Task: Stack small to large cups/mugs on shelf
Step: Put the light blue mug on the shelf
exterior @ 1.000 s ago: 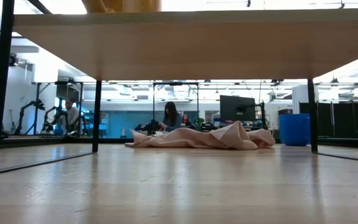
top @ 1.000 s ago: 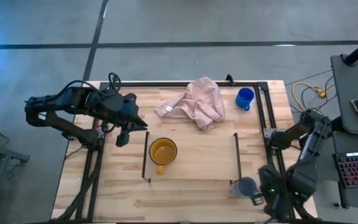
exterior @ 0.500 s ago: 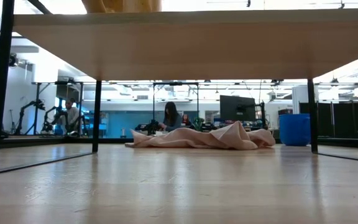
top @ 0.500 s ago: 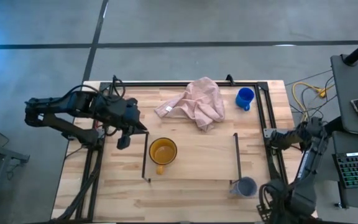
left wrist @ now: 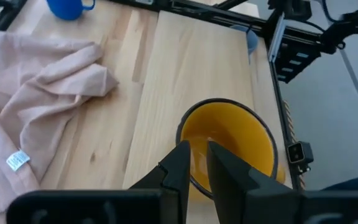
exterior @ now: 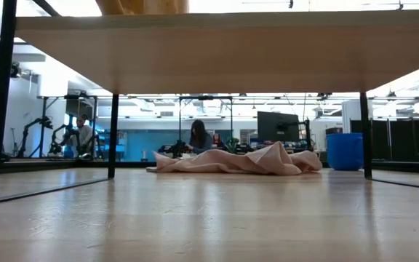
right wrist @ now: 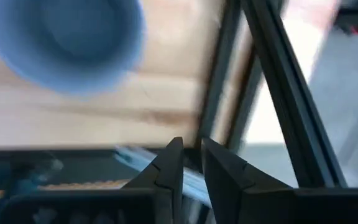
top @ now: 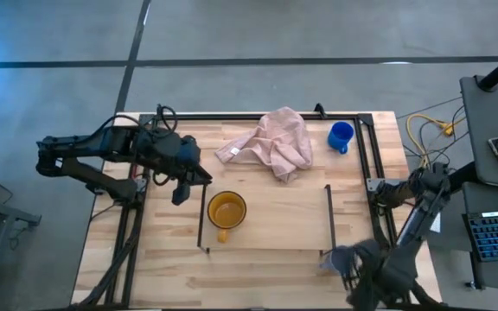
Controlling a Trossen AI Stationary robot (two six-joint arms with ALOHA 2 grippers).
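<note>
The yellow-orange mug stands upright on the left end of the shelf, a light board with black end rails. My left gripper, shut, hovers just left of the shelf's left rail; its wrist view looks down into the yellow-orange mug. The blue mug stands at the table's far right. The grey mug stands on the table beyond the shelf's near right corner. My right gripper, shut, is right beside it, and its wrist view shows the grey mug blurred.
A pink cloth lies crumpled on the far middle of the table, between the shelf and the far edge. The table's black frame rail runs along the right side. In the low view the shelf board spans overhead, with people in the room behind.
My left gripper has crept toward the table's right, closer to the shelf's left rail and the yellow-orange mug. My right gripper has turned and dipped a little beside the grey mug. No mug has moved.
</note>
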